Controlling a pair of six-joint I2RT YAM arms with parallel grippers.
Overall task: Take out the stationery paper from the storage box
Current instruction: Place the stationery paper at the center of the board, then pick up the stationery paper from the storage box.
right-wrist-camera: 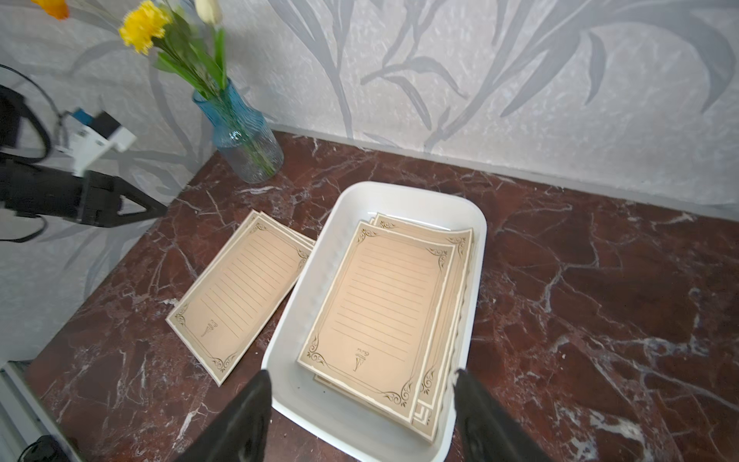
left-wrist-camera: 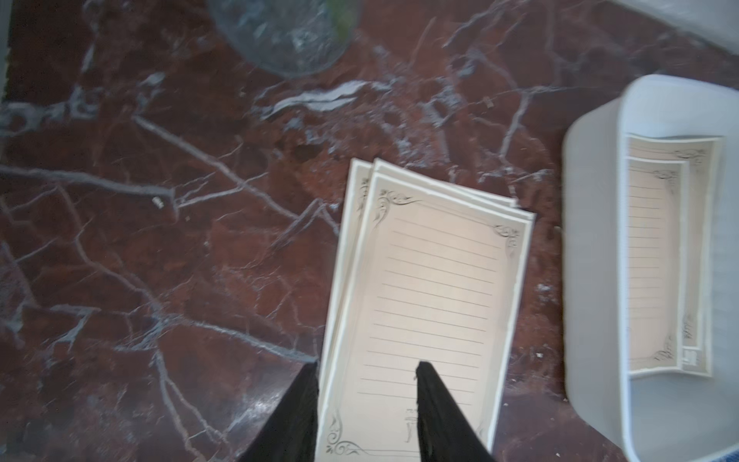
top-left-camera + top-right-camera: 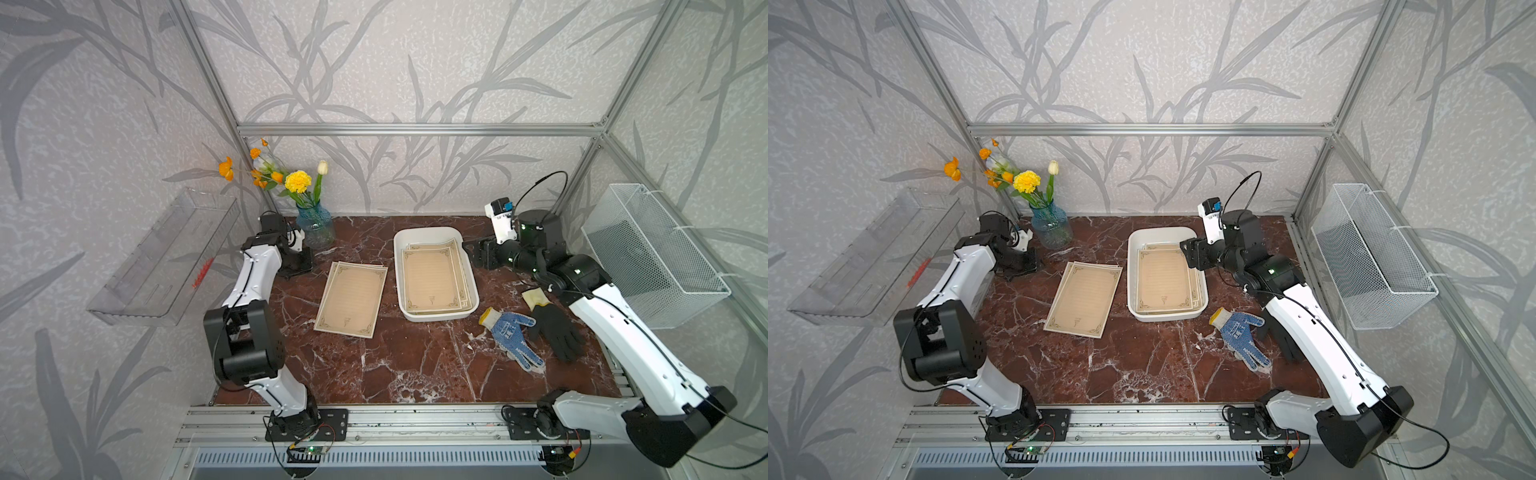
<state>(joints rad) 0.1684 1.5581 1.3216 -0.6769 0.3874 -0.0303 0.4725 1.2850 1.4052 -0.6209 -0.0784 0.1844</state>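
some sheets (image 3: 351, 299) lie beside the box (image 3: 398, 270); a stack (image 3: 432, 282) waits inside. left gripper (image 2: 368, 365) and right gripper (image 1: 362, 373): jaws spread, empty.

A blue vase (image 3: 316, 227) of flowers (image 3: 297, 181) stands at the back of the marble worktop (image 3: 395, 365); a blue-dotted glove (image 3: 513, 337) and a black glove (image 3: 557, 330) lie side by side.

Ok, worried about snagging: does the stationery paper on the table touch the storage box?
Apart. The left wrist view shows a strip of marble table between the stationery paper and the storage box.
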